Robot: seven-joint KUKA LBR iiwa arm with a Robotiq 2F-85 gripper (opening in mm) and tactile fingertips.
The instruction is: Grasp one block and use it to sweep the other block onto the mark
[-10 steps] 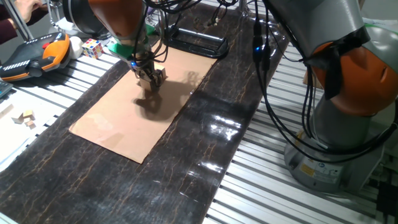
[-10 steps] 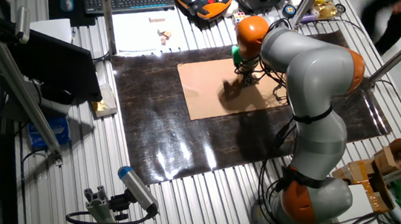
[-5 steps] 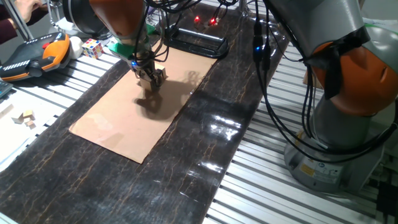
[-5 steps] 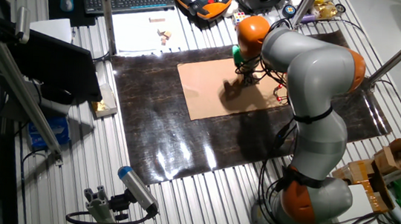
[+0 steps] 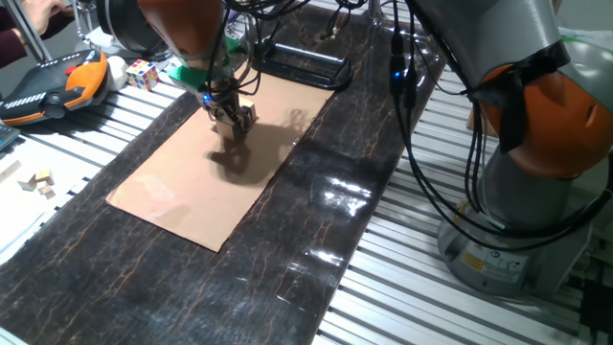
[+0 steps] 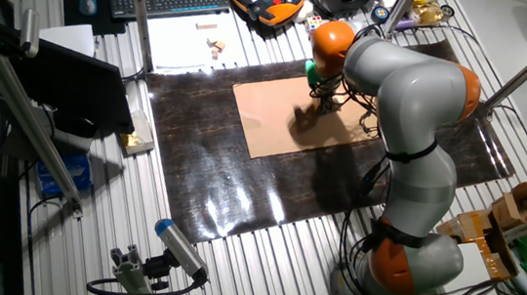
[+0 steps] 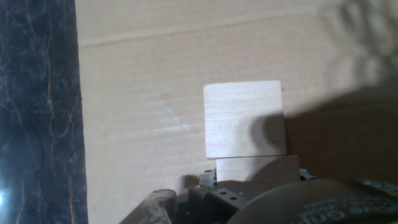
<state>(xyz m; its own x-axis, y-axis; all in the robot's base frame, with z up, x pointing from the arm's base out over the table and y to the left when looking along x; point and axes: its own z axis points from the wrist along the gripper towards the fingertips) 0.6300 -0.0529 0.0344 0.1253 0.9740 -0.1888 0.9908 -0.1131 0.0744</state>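
Observation:
My gripper (image 5: pixel 233 121) is low over the tan cardboard sheet (image 5: pixel 182 187) near its far end; it also shows in the other fixed view (image 6: pixel 322 103). In the hand view it is shut on a pale wooden block (image 7: pixel 256 169) that sits between the fingertips at the bottom edge. A second pale wooden block (image 7: pixel 244 119) lies flat on the cardboard (image 7: pixel 143 93), touching the far side of the held block. Shadow covers the cardboard to the right of both blocks. The tiny black dot mark does not show in any view.
A black rectangular frame (image 5: pixel 302 63) lies beyond the cardboard's far end. A Rubik's cube (image 5: pixel 142 73), an orange teach pendant (image 5: pixel 53 84) and small wooden pieces (image 5: pixel 38 180) are at the left. Dark mat (image 7: pixel 37 112) borders the cardboard. The arm's base (image 5: pixel 517 192) stands at the right.

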